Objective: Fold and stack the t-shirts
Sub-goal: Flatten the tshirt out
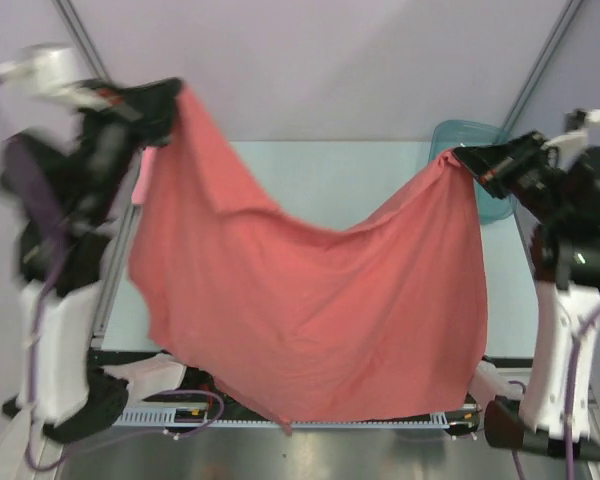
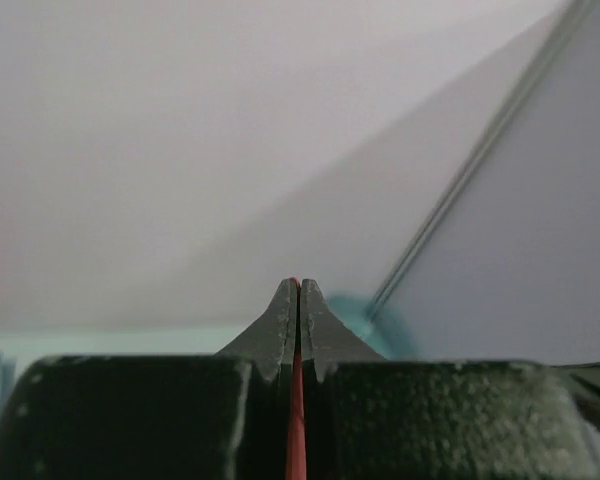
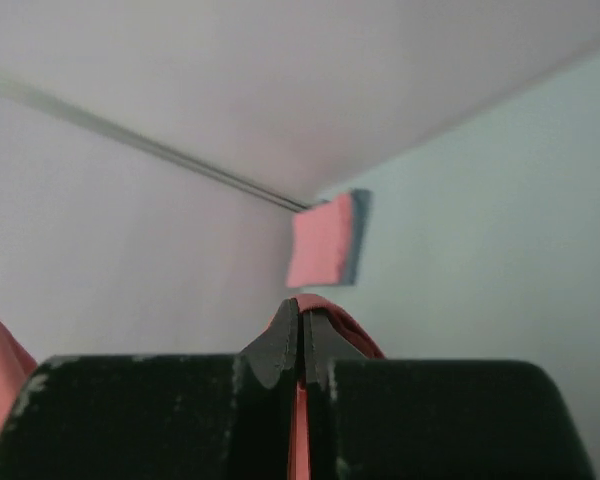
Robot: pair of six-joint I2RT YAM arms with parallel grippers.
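Observation:
A brick-red t-shirt (image 1: 310,300) hangs spread in the air between my two arms, sagging in the middle, its lower hem down by the table's near edge. My left gripper (image 1: 173,100) is raised at the upper left, shut on one top corner; a red strip of cloth (image 2: 296,420) shows between its closed fingers (image 2: 280,320). My right gripper (image 1: 462,158) is shut on the other top corner, with red cloth (image 3: 352,332) bulging over its tips. A folded pink t-shirt (image 3: 323,240) lies on a folded grey-blue one (image 3: 359,232) on the table's far left.
A teal translucent tub (image 1: 470,135) stands at the table's back right, just behind the right gripper. The pale table (image 1: 330,180) shows beyond the hanging shirt. A pink edge of the folded stack (image 1: 143,175) peeks out beside the left arm. Frame posts rise at both back corners.

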